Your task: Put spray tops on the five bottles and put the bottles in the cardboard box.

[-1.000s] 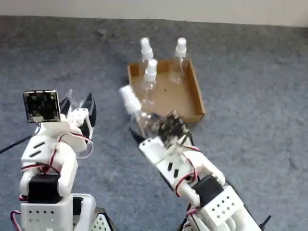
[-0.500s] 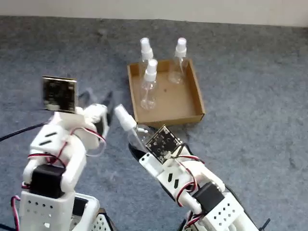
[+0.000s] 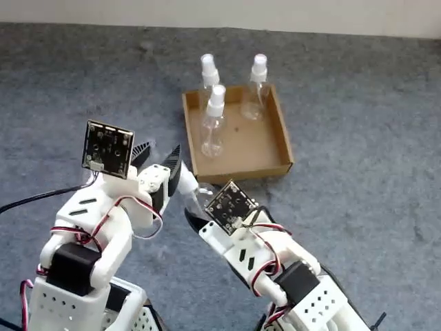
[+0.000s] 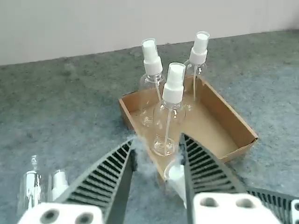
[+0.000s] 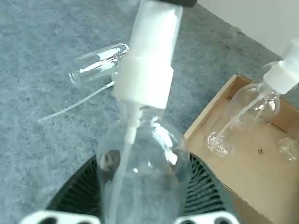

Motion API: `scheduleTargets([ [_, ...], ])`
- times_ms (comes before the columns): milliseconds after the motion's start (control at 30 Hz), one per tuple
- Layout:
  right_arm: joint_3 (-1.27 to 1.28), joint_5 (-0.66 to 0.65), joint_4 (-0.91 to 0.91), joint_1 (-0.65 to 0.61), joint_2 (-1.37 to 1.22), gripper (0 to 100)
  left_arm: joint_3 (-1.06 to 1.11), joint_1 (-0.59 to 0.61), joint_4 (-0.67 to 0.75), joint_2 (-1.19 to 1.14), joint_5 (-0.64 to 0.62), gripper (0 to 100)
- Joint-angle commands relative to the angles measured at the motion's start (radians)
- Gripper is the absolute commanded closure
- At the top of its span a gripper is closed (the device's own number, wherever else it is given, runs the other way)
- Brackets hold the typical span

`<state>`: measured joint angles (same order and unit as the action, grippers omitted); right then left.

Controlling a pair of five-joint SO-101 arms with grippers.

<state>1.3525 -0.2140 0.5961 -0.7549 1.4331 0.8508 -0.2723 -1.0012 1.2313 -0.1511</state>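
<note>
My right gripper (image 5: 142, 179) is shut on a clear bottle (image 5: 140, 154) with a white spray top (image 5: 147, 60), held tilted just in front of the cardboard box (image 3: 238, 169). In the high view this bottle (image 3: 198, 196) leans toward my left gripper (image 3: 157, 153). That gripper is open, and in the left wrist view the spray top (image 4: 175, 175) shows between its black fingers (image 4: 112, 172). Three capped bottles (image 3: 213, 121) stand inside the box. One uncapped bottle (image 5: 98, 63) lies on the carpet with a loose spray top (image 4: 58, 184) beside it.
Grey carpet covers the table. The box (image 4: 233, 130) has low walls and open floor on its right half. A thin dip tube (image 5: 74, 105) lies on the carpet near the loose bottle (image 4: 29, 191).
My left arm has swung right, bringing its open fingers to the held bottle's spray top. My right gripper has kept the bottle almost still near the box edge.
</note>
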Motion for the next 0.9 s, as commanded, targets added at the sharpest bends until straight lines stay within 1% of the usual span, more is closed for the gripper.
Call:
scheduleTargets([
  [0, -0.019, -0.003, -0.002, -0.004, 0.018, 99.4, -0.058, -0.013, -0.032, -0.021, 0.048, 86],
  [267, -0.019, -0.002, -0.002, 0.004, 0.018, 99.4, -0.182, 0.119, -0.123, -0.019, 0.052, 85],
  [400, -0.065, 0.048, -0.007, 0.09, 0.016, 99.4, -0.223, 0.214, -0.141, -0.019, 0.048, 85],
  [500, -0.136, 0.049, -0.005, 0.116, -0.031, 99.4, -0.209, 0.259, -0.14, 0.019, 0.046, 85],
  [600, -0.243, 0.052, -0.007, 0.119, -0.165, 99.4, -0.117, 0.254, -0.14, 0.094, 0.046, 85],
  [700, -0.418, 0.064, -0.007, 0.119, -0.341, 99.4, 0.024, 0.203, -0.133, 0.177, 0.051, 85],
  [800, -0.633, 0.141, -0.005, 0.119, -0.529, 99.4, 0.133, 0.148, -0.101, 0.251, 0.052, 85],
  [867, -0.757, 0.173, -0.002, 0.116, -0.656, 99.4, 0.176, 0.108, -0.086, 0.285, 0.064, 82],
])
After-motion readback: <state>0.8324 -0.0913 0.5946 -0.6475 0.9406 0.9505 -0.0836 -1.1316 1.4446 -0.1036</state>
